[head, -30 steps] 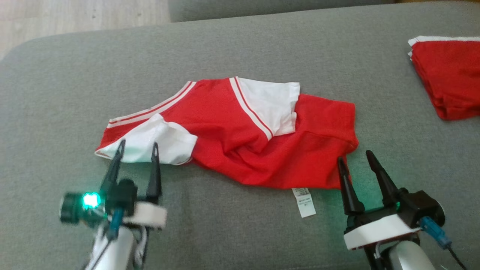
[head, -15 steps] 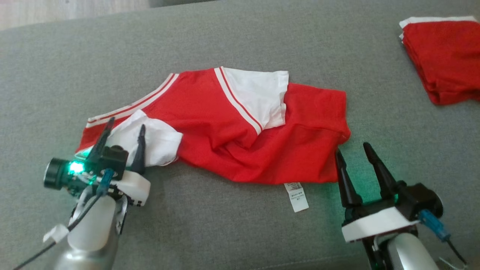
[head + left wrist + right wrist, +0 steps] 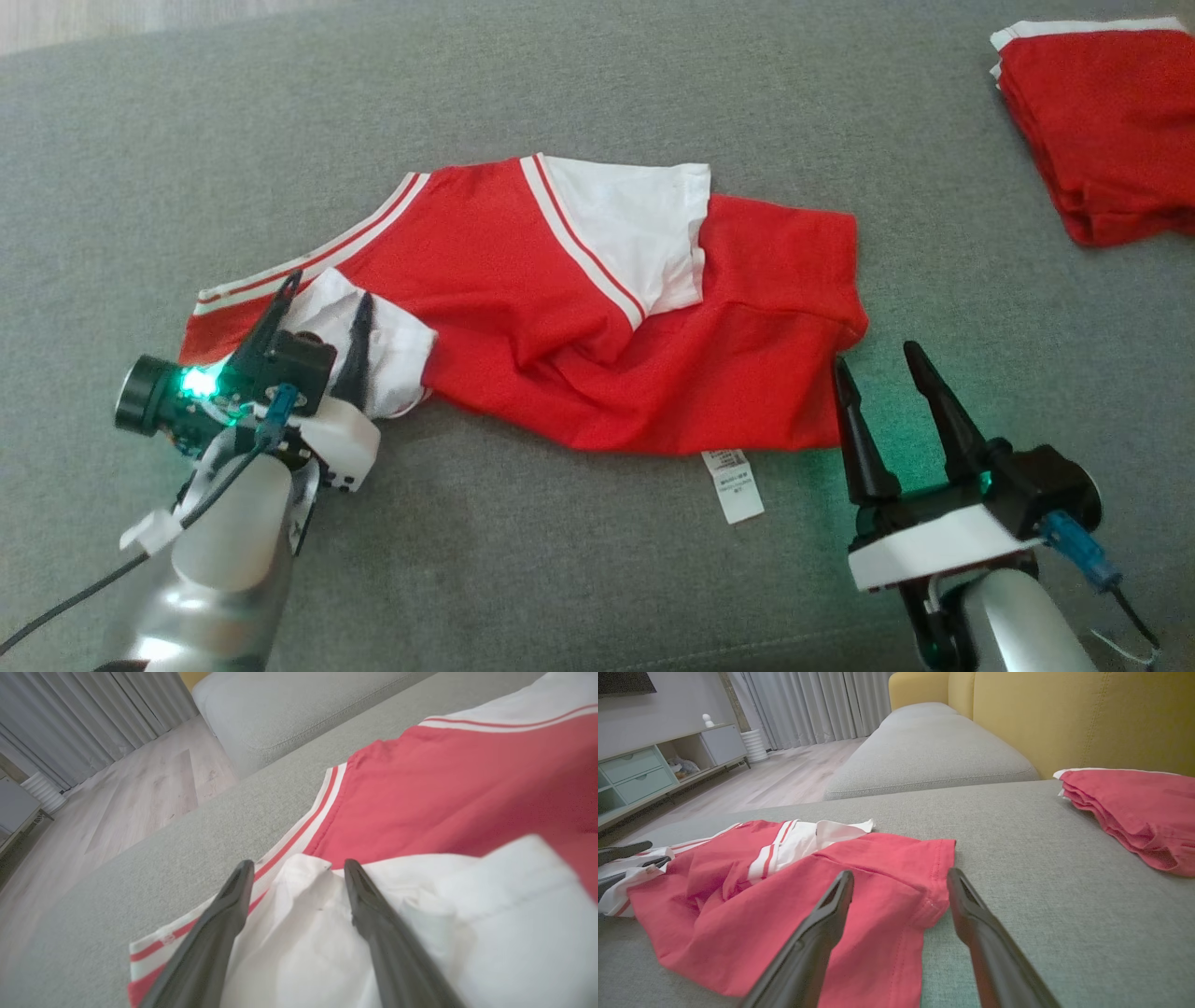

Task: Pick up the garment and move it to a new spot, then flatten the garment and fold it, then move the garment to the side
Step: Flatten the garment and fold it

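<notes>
One red garment (image 3: 579,327) with white sleeves and striped trim lies crumpled across the middle of the grey sofa cushion (image 3: 523,579). Its body is twisted and its upper sleeve (image 3: 644,224) is folded back over the red panel, so it reads as not yet flattened. The left gripper (image 3: 329,287) sits at the garment's left end, fingers spread to either side of the lower sleeve (image 3: 327,933). The right gripper (image 3: 876,355) sits at the lower right corner of the hem, fingers likewise parted, and nothing is clasped in either. This placement at opposite ends suggests a two-handed pinch, in preparation for lifting the cloth taut toward its new spot. A care label (image 3: 733,485) trails from the lower hem onto the cushion between the grippers. Well apart, at the far right, rests a folded red stack (image 3: 1102,131), cut off by the frame edge. Whether either gripper's fingertips already touch the cloth cannot be told. The neck opening and underside are hidden, and the label's print is too small to read.
</notes>
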